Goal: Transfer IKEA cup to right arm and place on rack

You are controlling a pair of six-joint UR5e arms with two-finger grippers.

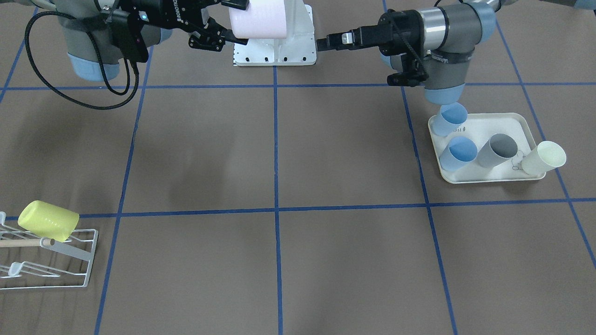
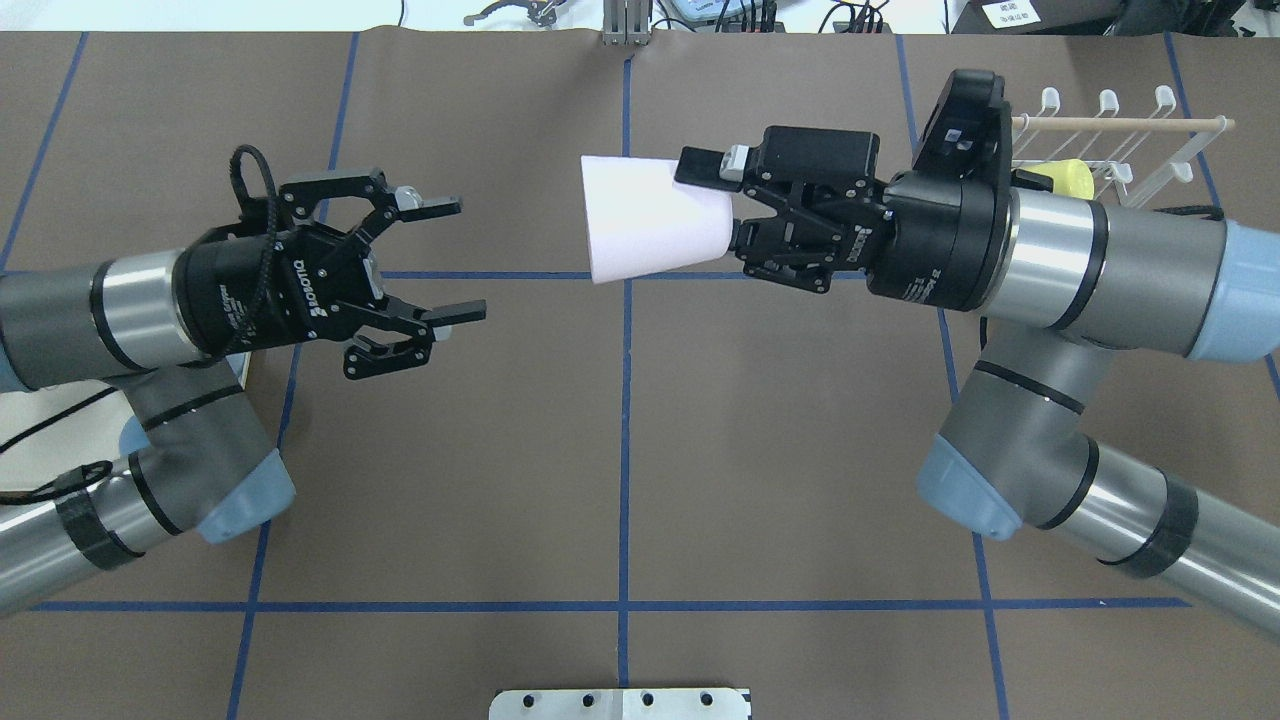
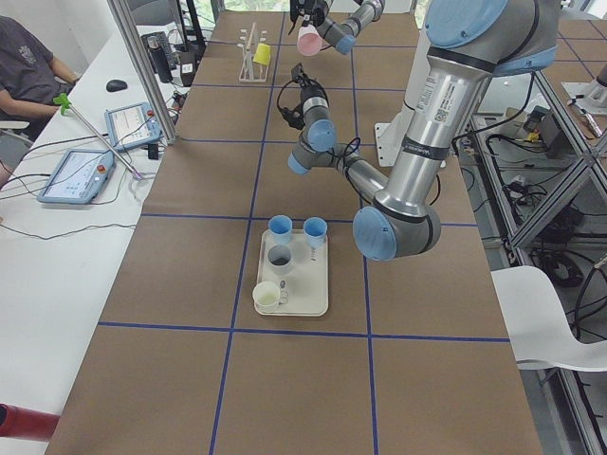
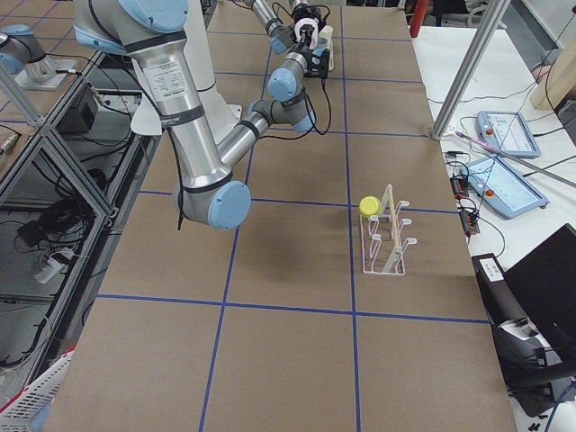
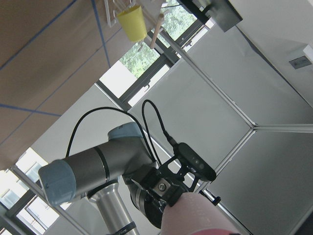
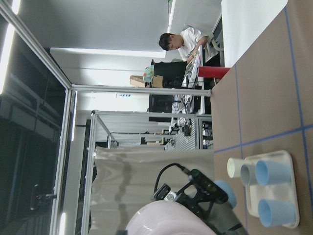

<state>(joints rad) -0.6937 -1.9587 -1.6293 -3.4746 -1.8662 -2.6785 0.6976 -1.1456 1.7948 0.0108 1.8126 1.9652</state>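
**A:** How far is the transfer judged to have got?

**B:** The hand-over looks done. The pale pink cup (image 2: 650, 220) is clamped by its narrow end in the right gripper (image 2: 712, 203). It is held on its side above the table (image 2: 780, 450), with its mouth turned to 9 o'clock in the overhead view. The left gripper (image 2: 465, 260) is seen with fingers spread wide and nothing between them.

**A:** And what is left?

**B:** The cup is yet to be carried to the rack (image 2: 1120, 123), seen at about 3 o'clock from it, and set there.

**A:** Is anything found in the way?

**B:** One spot on the rack is taken by a yellow cup (image 1: 49, 221), so a free prong is needed. Part of the rack is overlapped by the right arm's own wrist in the overhead view. At the table's other end a tray (image 1: 493, 125) is loaded with two blue cups (image 1: 458, 155), a grey cup (image 1: 498, 150) and a cream cup (image 1: 544, 158). It lies well apart from the route.
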